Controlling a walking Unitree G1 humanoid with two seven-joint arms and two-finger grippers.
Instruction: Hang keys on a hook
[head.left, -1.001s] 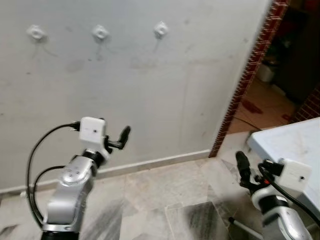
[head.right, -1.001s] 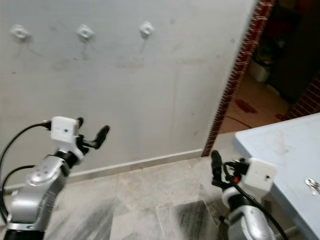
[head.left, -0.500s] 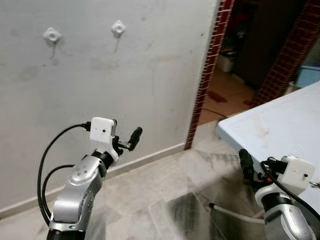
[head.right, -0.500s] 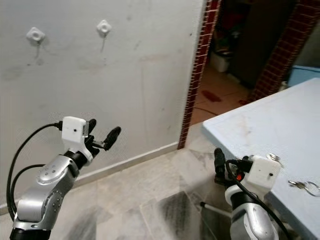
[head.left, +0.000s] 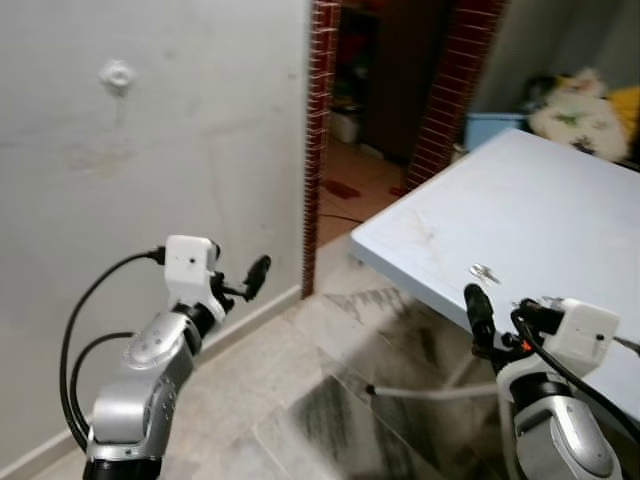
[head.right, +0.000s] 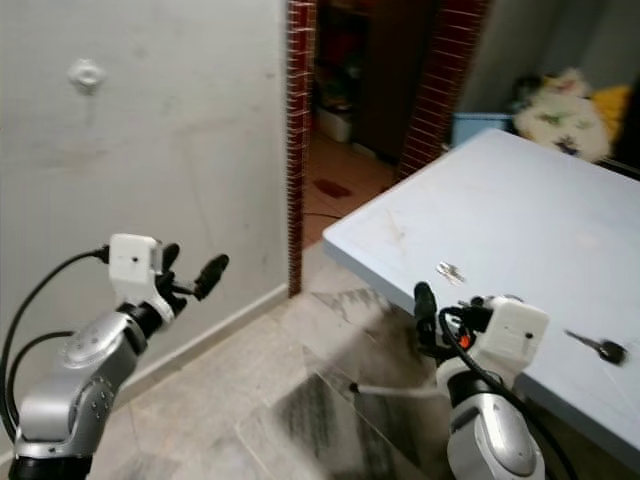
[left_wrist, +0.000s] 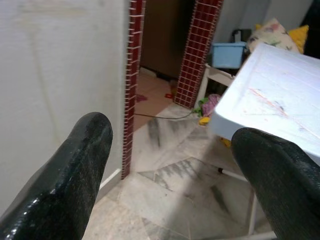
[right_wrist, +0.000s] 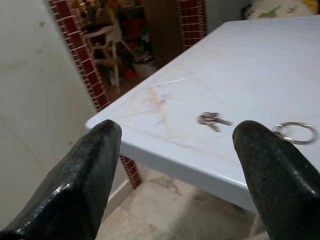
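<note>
Nearest the head camera, the right gripper (head.right: 424, 318) is held low at the near edge of the pale blue table (head.left: 560, 215), its two black fingers (right_wrist: 90, 180) spread wide with nothing between them. Level with it on the other side, the left gripper (head.left: 250, 280) is raised before the grey wall (head.left: 190, 150), likewise spread and empty. Just beyond the right gripper, a small bunch of keys (right_wrist: 212, 119) is seen lying flat on the tabletop, with a loose key ring (right_wrist: 296, 132) beside it and a single dark-headed key (head.right: 600, 349) further along the table on the robot's right. Farther off, one white hook (head.left: 117, 75) is left in view high on the wall, and a brick-edged doorway (head.left: 322, 110) opens behind. Compared with a second ago, the whole picture has swung to the robot's right: three hooks were framed then, and the table has been brought from the margin to the middle, so a turn of the robot is indicated rather than any movement of things. The task is judged to be at its start, the keys not yet grasped; a reach over the table edge seems called for next.
</note>
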